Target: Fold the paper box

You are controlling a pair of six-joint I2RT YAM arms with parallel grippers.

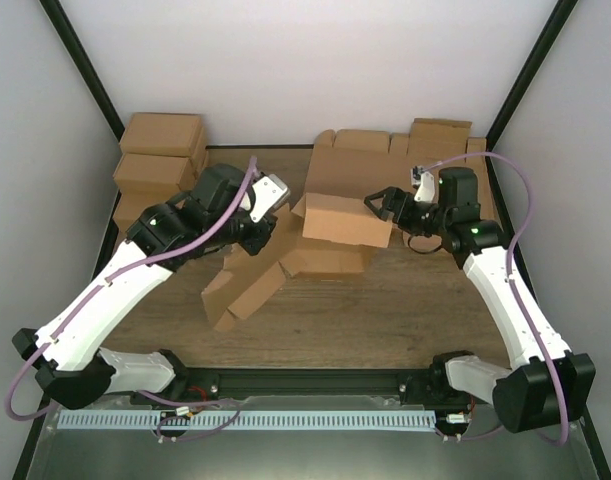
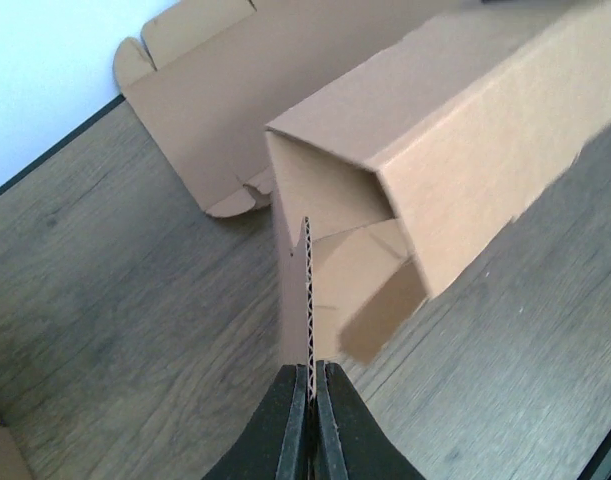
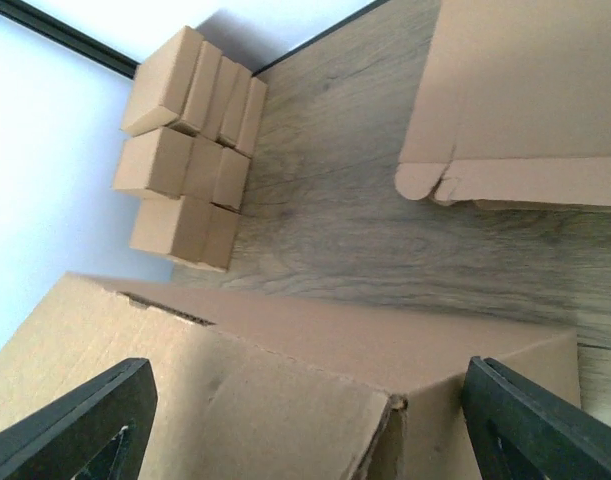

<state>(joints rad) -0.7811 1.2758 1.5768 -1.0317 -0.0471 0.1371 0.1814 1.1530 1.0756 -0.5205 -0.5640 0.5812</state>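
The half-folded paper box (image 1: 330, 230) is held mid-frame above the counter (image 1: 405, 310) in the top view. The left jaws are pinched shut on the thin edge of a flap (image 2: 308, 290) at its left end. The right jaws stand wide apart, straddling its right end.

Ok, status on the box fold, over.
Left claw shut on paper box flap. Right claw open at its other end. Box half formed. Spare cardboard behind.

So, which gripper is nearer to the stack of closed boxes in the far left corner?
Left. The left gripper pinches the paper box beside the stack; the right gripper is across at that box's other end.
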